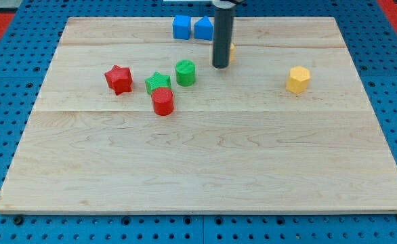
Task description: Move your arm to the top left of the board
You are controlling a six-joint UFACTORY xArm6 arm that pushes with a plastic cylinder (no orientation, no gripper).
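My tip [220,66] is at the end of a dark rod that comes down from the view's top centre. It rests on the wooden board [205,163] in the upper middle. A small yellow block [232,53] is mostly hidden just behind the rod on its right. Two blue blocks, a cube [181,28] and a pentagon-like one [203,28], sit side by side just left of the rod near the top edge. A green cylinder [185,72] lies left of and slightly below my tip.
A red star [118,79], a green star [158,84] and a red cylinder [162,102] cluster at the left of centre. A yellow hexagon [297,79] stands alone at the right. A blue pegboard surrounds the board.
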